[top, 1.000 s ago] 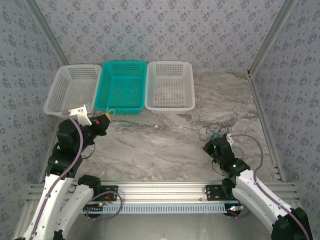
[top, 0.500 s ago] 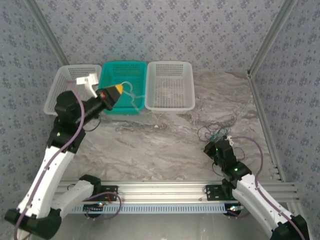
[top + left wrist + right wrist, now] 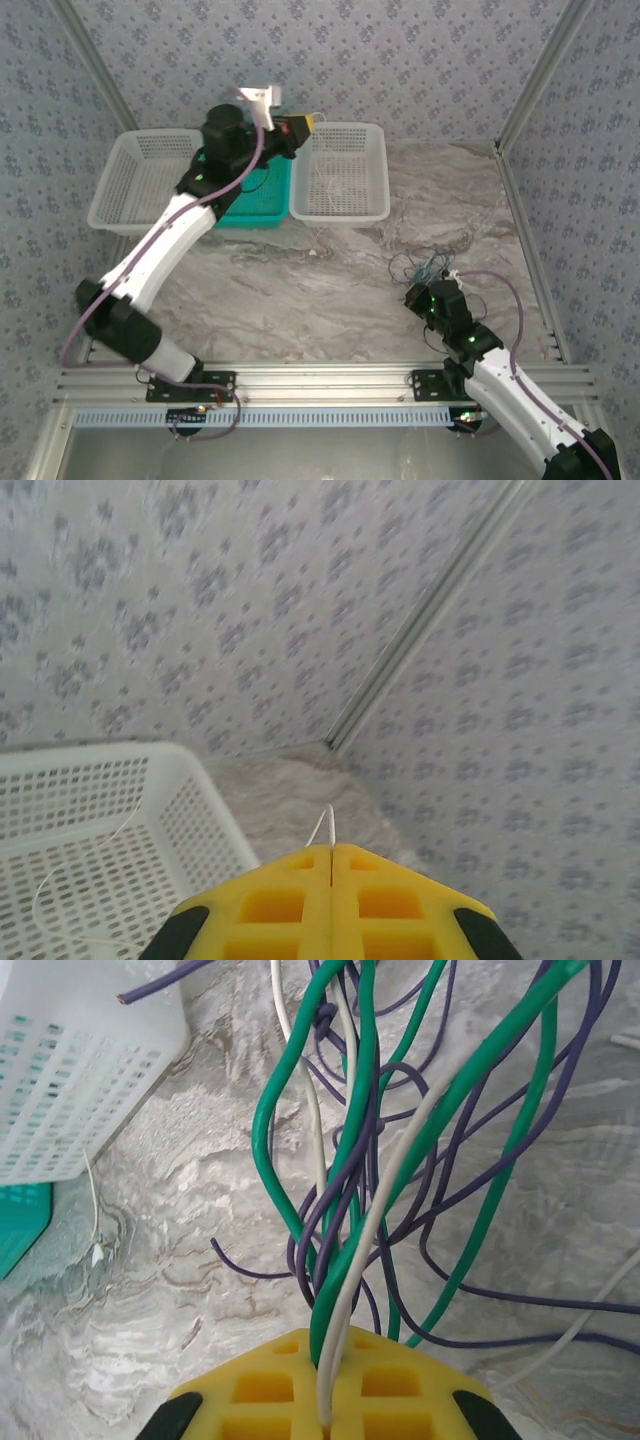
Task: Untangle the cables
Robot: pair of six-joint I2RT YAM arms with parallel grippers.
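I'm swinging my left gripper [image 3: 308,123] off the teal basket [image 3: 255,222] and over the right white basket [image 3: 340,215], clamped on one white wire [image 3: 323,828]. My right gripper [image 3: 330,1355] is pinching the remaining cables [image 3: 350,1160] low over the table [image 3: 300,290]. One strand is nearly sorted, I reckon.

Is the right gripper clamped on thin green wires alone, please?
No, the right gripper is shut on a mixed bunch of thin green, dark purple and white cables in its wrist view.

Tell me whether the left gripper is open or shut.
Shut: the left gripper has its yellow fingers pressed together, pinching a thin white wire above the white basket.
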